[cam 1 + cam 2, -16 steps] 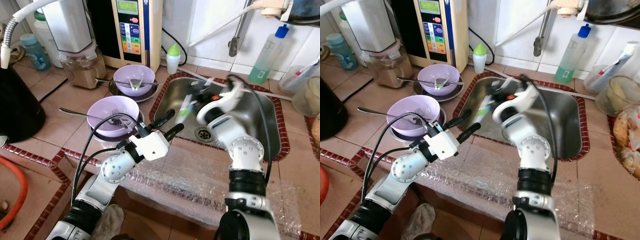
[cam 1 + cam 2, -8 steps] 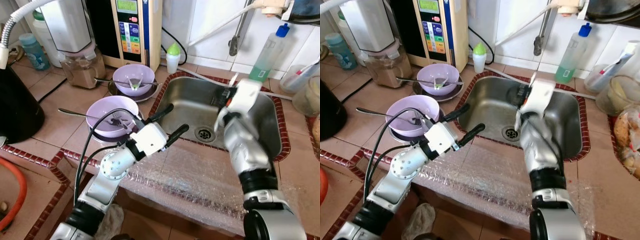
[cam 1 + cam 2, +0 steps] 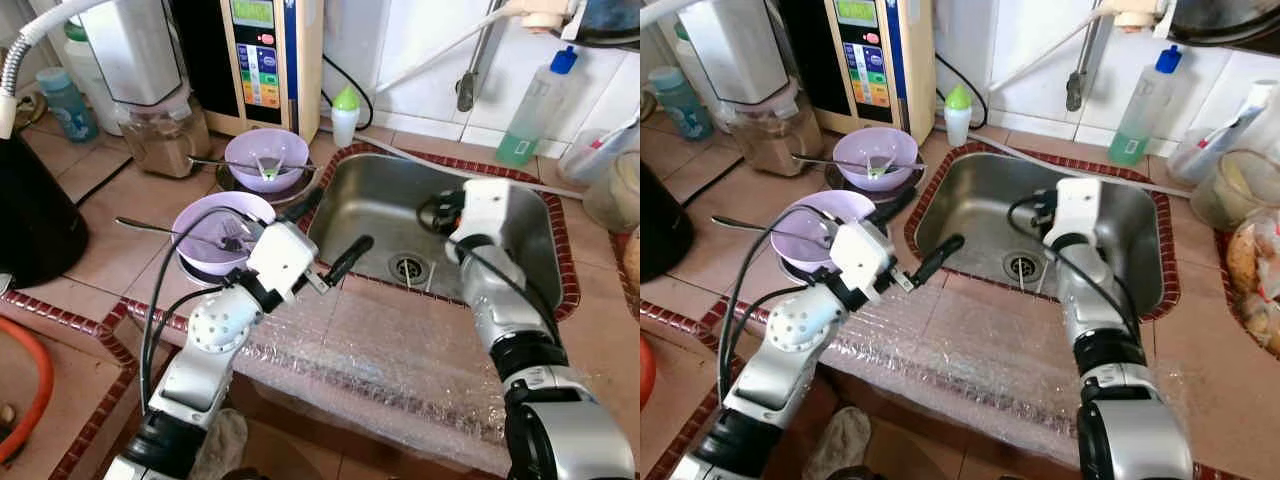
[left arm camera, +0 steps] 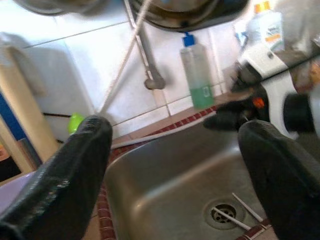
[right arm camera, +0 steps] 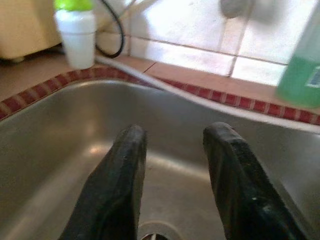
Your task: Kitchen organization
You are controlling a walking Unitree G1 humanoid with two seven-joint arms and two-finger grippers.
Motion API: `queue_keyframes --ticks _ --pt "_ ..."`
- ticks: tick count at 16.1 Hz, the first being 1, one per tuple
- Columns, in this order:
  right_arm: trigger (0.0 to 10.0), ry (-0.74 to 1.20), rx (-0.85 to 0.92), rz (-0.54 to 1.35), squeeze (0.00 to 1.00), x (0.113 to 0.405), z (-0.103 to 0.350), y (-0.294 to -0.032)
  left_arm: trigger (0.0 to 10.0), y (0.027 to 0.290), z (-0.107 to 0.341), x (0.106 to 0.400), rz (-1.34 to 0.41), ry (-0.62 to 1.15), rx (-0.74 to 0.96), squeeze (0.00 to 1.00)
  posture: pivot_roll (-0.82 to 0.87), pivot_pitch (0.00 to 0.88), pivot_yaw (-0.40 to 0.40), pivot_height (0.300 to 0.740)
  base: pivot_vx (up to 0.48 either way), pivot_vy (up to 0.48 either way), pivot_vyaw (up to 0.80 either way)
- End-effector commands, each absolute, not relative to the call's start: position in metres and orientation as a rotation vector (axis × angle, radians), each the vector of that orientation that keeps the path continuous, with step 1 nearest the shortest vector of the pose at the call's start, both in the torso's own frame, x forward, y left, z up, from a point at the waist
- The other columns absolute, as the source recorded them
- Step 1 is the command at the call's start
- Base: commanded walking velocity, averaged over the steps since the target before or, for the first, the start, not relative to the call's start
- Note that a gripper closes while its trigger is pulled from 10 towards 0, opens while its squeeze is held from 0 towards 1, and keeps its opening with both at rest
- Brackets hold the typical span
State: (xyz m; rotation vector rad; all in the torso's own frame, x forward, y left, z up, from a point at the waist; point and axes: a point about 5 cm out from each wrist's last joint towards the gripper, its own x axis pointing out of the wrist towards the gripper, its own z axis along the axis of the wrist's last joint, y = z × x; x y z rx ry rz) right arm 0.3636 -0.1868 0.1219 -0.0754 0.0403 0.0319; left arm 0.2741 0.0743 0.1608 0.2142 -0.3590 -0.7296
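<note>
Right hand (image 5: 172, 175) low above the sink (image 3: 380, 205), fingers apart, nothing between them, pointed at the back wall of the basin above the drain (image 3: 408, 267). Left hand (image 3: 330, 235) over the front rim of the sink, fingers spread wide, holding nothing, aimed across the basin toward the tap pipe (image 4: 142, 47).

Thin white sticks, perhaps chopsticks (image 4: 235, 212), lying at the drain, one crossing the grate. Hard to say more; small and blurred.

Likely trouble from here: thin sticks flat on smooth steel, easy to skid away or slip partly into the drain when pinched from above. Right wrist cable (image 3: 430, 210) looping close to the hand, liable to snag on the sink edge. Left fingers near the purple bowl (image 3: 222, 228) and its spoon (image 3: 160, 226); a careless swing could tip either.

Pose: right arm reaching forward with forearm sloping down over the basin, wrist bent. Left arm raised from the elbow, wrist cocked upward above the bubble wrap (image 3: 400, 350) covering the table edge.

Farther out: second purple bowl (image 3: 266, 158), green-capped bottle (image 3: 346, 115), soap bottle (image 3: 535, 105).
</note>
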Motion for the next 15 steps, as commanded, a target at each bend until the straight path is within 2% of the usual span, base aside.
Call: queue_keyframes --ticks 1,3,6,9,10,13,14,15 --pt "10.0 0.051 -0.094 0.084 1.00 0.362 0.118 -0.179 10.0 0.078 0.166 0.274 -0.694 -0.362 0.198 1.00 0.03 0.000 0.003 0.740 0.000 0.000 0.00" --pt "10.0 0.078 -0.121 0.199 1.00 0.353 0.107 -0.163 10.0 0.086 0.173 0.273 -0.632 -0.388 0.175 1.00 0.03 0.000 0.007 0.740 0.000 0.000 0.00" --pt "10.0 0.097 -0.155 0.417 1.00 0.320 0.083 -0.136 10.0 0.103 0.185 0.263 -0.530 -0.477 0.269 1.00 0.04 0.000 0.016 0.740 0.000 0.000 0.00" --pt "10.0 0.107 -0.113 0.371 1.00 0.317 0.079 -0.132 10.0 0.107 0.175 0.254 -0.520 -0.436 0.278 1.00 0.05 0.000 0.006 0.740 0.000 0.000 0.00" --pt "10.0 0.109 -0.094 0.337 0.00 0.316 0.079 -0.131 10.0 0.110 0.173 0.252 -0.490 -0.425 0.289 1.00 0.06 0.000 0.003 0.740 0.000 0.000 0.00" --pt "10.0 0.098 -0.072 0.237 0.00 0.310 0.080 -0.131 10.0 0.118 0.162 0.246 -0.416 -0.389 0.303 1.00 0.06 0.000 -0.010 0.740 0.000 0.000 0.00" --pt "10.0 0.089 -0.103 0.211 0.00 0.308 0.079 -0.134 10.0 0.119 0.159 0.244 -0.411 -0.383 0.314 0.78 0.06 0.000 -0.022 0.740 0.000 0.000 0.00" --pt "10.0 0.088 -0.137 0.161 0.00 0.306 0.077 -0.137 10.0 0.120 0.156 0.242 -0.401 -0.380 0.326 0.00 0.06 0.000 -0.022 0.740 0.000 0.000 0.00"
